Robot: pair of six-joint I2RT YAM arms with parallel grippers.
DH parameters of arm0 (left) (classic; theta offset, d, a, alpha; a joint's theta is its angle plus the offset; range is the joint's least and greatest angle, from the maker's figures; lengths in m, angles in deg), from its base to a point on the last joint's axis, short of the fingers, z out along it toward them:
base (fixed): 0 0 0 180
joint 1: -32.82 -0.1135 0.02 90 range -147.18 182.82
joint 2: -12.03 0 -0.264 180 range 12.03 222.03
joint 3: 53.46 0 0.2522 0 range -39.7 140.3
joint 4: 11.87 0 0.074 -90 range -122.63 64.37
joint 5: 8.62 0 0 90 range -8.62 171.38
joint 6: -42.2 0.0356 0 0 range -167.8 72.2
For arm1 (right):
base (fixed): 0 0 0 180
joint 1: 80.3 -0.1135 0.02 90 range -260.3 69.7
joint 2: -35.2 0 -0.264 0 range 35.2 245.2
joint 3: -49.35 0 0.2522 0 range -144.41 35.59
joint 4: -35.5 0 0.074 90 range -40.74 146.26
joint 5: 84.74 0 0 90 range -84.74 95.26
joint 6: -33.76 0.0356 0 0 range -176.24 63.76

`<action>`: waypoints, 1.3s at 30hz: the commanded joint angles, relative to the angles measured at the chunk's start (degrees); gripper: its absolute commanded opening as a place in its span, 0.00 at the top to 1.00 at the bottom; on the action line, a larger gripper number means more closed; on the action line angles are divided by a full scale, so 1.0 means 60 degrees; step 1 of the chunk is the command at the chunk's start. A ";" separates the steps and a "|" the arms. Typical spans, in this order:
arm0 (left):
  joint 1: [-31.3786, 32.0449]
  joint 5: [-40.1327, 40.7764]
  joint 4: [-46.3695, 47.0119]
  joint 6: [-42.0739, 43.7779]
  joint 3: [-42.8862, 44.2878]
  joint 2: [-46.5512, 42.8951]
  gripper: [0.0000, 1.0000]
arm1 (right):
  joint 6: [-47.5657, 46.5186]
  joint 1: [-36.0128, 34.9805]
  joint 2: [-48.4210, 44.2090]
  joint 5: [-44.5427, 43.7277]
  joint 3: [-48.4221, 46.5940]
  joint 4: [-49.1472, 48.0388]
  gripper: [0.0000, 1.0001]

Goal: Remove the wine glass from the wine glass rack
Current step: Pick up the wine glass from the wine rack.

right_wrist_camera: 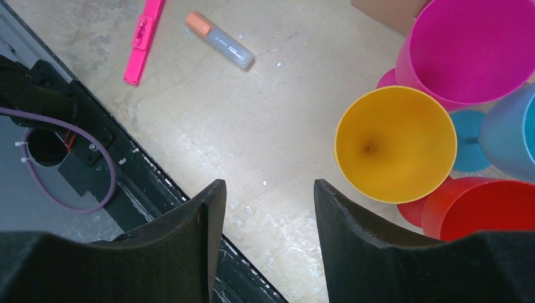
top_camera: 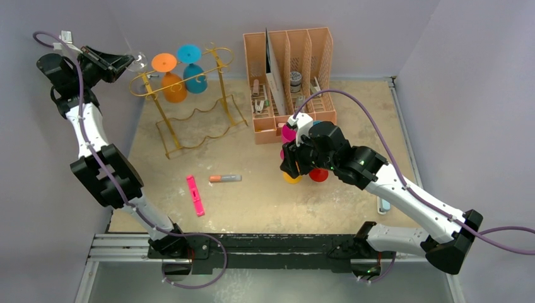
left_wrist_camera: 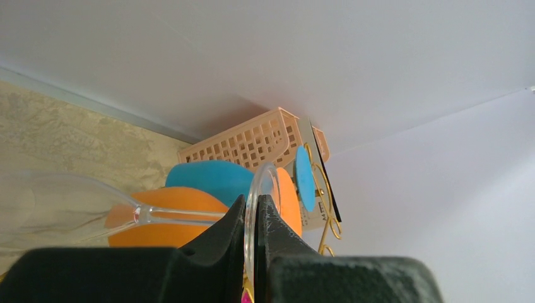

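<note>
My left gripper (top_camera: pixel 123 63) is raised at the far left, beside the left end of the gold wire wine glass rack (top_camera: pixel 156 110). It is shut on the round foot of a clear wine glass (top_camera: pixel 141 60). In the left wrist view the foot stands edge-on between my jaws (left_wrist_camera: pixel 255 202), and the stem (left_wrist_camera: pixel 170 216) runs left to the bowl. An orange glass (top_camera: pixel 173 85) and a blue glass (top_camera: pixel 194 79) hang upside down on the rack. My right gripper (top_camera: pixel 291 163) is open and empty over the table.
Yellow (right_wrist_camera: pixel 394 145), magenta (right_wrist_camera: pixel 470 47), red (right_wrist_camera: pixel 486 218) and light blue (right_wrist_camera: pixel 511 132) glasses stand upright by my right gripper (right_wrist_camera: pixel 265 186). A peach organiser (top_camera: pixel 290 76) stands at the back. A pink box cutter and a grey marker (top_camera: pixel 225 178) lie mid-table.
</note>
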 commanded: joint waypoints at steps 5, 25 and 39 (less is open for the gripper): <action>-0.0066 0.0322 0.1170 -0.0159 -0.0131 -0.1066 1.00 | 0.0025 -0.0011 -0.0073 0.0169 -0.0195 -0.0076 0.44; 0.0118 0.0133 0.0226 0.1749 0.0148 -0.2861 1.00 | -0.0122 -0.0012 -0.0116 0.1206 0.0188 -0.1087 0.43; 0.0432 -0.0566 -0.1239 0.3736 -0.0598 -0.5081 1.00 | 0.0027 -0.0012 -0.0211 0.1189 0.0268 -0.1280 0.42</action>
